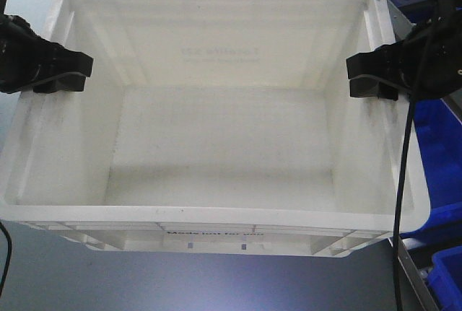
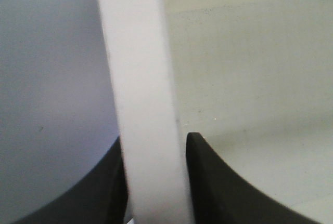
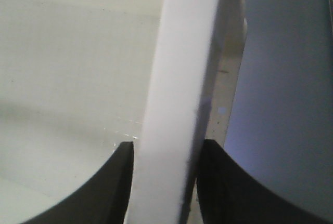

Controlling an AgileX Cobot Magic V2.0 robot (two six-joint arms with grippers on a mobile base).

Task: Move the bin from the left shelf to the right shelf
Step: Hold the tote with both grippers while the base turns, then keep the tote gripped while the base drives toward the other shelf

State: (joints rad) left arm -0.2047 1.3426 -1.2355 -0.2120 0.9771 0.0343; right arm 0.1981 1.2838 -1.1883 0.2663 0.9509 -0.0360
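Two robot arms are gripping one large white rectangular plastic bin with a thick rolled rim, seen from above and in front. The bin is filling most of the front view and is being held up in the air above a dark grey flat surface. Its long axis is running left to right across the view, with black print on the near wall facing the camera.

The left arm is reaching over the left short wall, and the right arm is reaching over the right short wall, so each is equally close to its own end. In the left wrist view, the jaws are pressing on both sides of the white rim, clamped on it. In the right wrist view, the jaws are likewise closing on either side of the rim, one inside the bin and one outside.

Nothing is lying inside the bin; only its pale, scuffed floor is showing. Several blue plastic bins are standing just beside its right end, which is where any sideways carry is likely needing care.
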